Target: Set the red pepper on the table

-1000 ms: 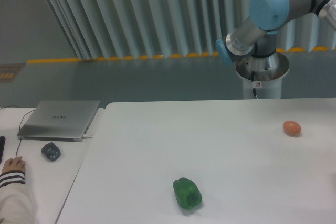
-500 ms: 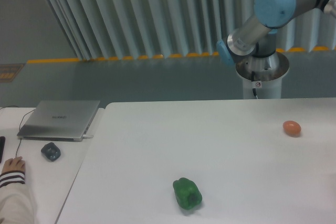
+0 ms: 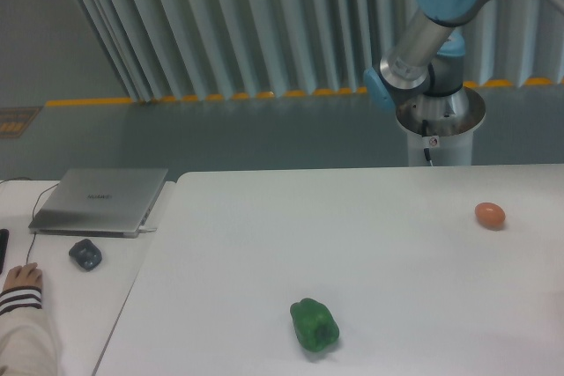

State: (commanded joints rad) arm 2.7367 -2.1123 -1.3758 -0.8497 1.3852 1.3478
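**Red pepper and gripper both out of view**

We see 1 white table [image 3: 264, 217] with a rounded corner, and 2 things lying on it. A green bell pepper [image 3: 315, 325] sits near the front edge, and a small orange egg-shaped thing [image 3: 490, 214] lies well apart from it toward the right side. We find no red pepper anywhere in the view, so we cannot say where it is.

The robot arm [image 3: 432, 33] rises from its base [image 3: 439, 125] behind the table's far edge and runs out of the picture at the upper right. Its gripper lies outside the frame, so we cannot tell how the jaws stand.

On the narrower desk [image 3: 62, 305] to the left we see a closed laptop [image 3: 100, 200], a dark mouse [image 3: 85, 254] just in front of it, and a person's hand [image 3: 21, 279] in a striped sleeve.
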